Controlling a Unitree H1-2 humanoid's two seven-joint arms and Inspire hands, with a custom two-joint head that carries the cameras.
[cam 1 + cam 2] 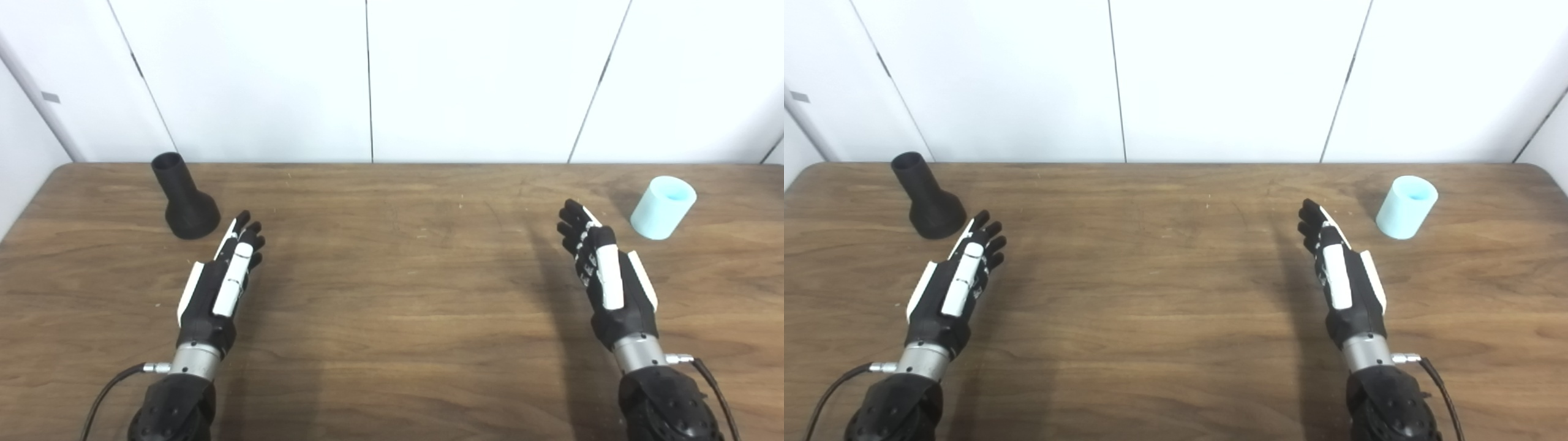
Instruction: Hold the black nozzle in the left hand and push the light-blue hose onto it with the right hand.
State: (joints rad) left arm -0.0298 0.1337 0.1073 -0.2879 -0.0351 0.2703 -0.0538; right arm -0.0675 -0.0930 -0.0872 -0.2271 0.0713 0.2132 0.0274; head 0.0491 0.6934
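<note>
While both arms reach in from the bottom edge over the wooden table (392,294), neither hand holds anything. The left hand (222,278) is stretched flat with its fingers (248,229) extended forward and lying close together, thumb side up, empty. Its fingertips point forward and slightly right, past the black nozzle (184,199), which stands near them on its wide flared base, narrow open neck up and tilted a little to the left; hand and nozzle are apart, not touching. The right hand (603,275) is likewise extended and empty, fingers (572,223) straight and side by side, aimed up and to the left of the light-blue hose (663,207). That hose is a short pale cylinder standing upright with its open end up, near the far right of the table, just beyond and to the right of the right fingertips, with a clear strip of wood between them. Nozzle and hose sit well apart, on opposite sides of the table near its far edge, in front of the white wall panels (478,73).

Seen from the right eye, the table's rounded far right corner (1546,168) shows fully, and the nozzle stands closer to the left border. Seen from the left eye, the far left corner of the table and a grey mark on the left wall (50,97) appear more plainly.
</note>
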